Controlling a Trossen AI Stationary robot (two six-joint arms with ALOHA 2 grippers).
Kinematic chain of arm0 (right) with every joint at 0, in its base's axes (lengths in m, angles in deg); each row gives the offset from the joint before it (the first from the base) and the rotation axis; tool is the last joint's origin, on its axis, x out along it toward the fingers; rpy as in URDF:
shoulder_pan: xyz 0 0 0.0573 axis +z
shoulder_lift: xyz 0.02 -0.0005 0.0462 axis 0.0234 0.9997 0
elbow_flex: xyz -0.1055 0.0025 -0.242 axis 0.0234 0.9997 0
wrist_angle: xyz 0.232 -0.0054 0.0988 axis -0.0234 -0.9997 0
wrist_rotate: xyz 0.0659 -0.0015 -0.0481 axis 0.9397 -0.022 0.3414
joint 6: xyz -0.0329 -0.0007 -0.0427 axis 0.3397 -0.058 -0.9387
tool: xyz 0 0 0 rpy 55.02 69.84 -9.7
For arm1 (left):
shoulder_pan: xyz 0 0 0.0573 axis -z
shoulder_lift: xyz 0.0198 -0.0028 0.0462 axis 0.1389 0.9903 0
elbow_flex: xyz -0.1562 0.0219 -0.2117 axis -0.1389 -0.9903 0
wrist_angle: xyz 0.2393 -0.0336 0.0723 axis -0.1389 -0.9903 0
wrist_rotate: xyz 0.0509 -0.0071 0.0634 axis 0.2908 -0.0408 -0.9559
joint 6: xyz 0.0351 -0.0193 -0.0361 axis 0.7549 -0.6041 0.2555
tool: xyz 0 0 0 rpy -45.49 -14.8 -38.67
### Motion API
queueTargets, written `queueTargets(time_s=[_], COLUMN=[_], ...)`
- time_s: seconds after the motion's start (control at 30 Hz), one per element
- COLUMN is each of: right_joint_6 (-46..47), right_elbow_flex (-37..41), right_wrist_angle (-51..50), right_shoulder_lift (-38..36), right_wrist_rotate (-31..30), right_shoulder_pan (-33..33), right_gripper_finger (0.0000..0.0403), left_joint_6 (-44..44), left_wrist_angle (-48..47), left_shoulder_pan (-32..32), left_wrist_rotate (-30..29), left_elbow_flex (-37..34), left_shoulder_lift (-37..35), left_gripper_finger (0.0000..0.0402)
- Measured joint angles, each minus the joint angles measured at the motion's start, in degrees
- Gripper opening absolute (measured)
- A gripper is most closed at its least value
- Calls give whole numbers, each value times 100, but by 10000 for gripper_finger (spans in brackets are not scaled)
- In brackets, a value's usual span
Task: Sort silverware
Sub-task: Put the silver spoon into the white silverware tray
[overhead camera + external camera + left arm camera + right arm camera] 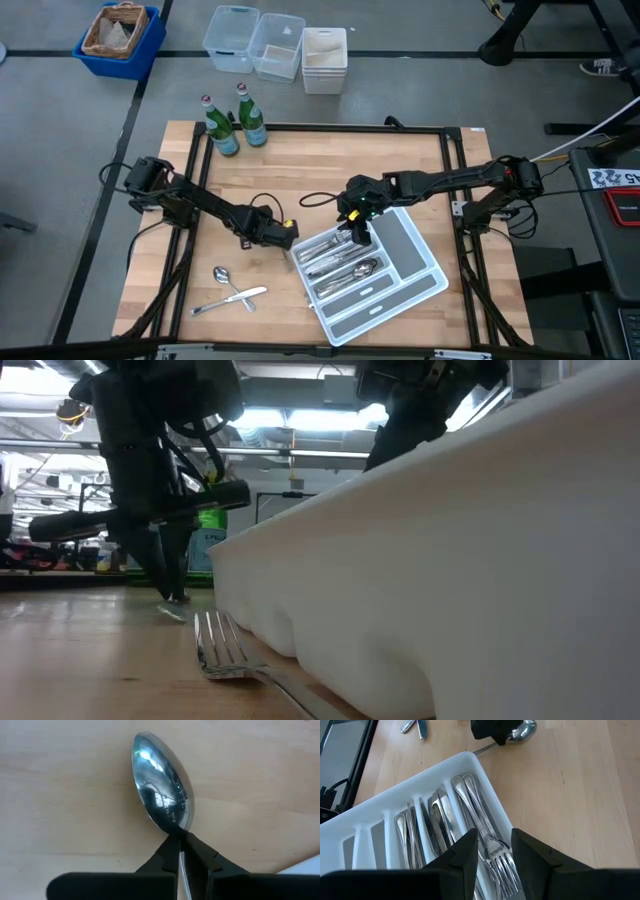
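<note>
My left pincer (181,851) is clamped on a shiny silver metal spoon (161,790) at its neck, for carrying. My right pincer (493,851) hovers apart over the white plastic divided tray (451,766), centre frame.

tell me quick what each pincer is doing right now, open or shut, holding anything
Left pincer: shut on the spoon, at its neck, on the wooden table.
Right pincer: open, empty, over the forks in the white tray.
</note>
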Motion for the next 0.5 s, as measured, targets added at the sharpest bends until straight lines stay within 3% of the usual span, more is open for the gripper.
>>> queueTargets(time_s=[0.5], right_joint_6=[418], right_elbow_flex=[0], right_wrist_angle=[4], right_shoulder_lift=[0], right_wrist_rotate=[-154], right_shoulder_pan=[0], right_gripper_finger=[121], left_joint_6=[1512], left_wrist_angle=[-28], left_shoulder_pan=[15], left_wrist_rotate=[-326], left_elbow_flex=[-4], left_shoulder_lift=[-310], left_gripper_finger=[1])
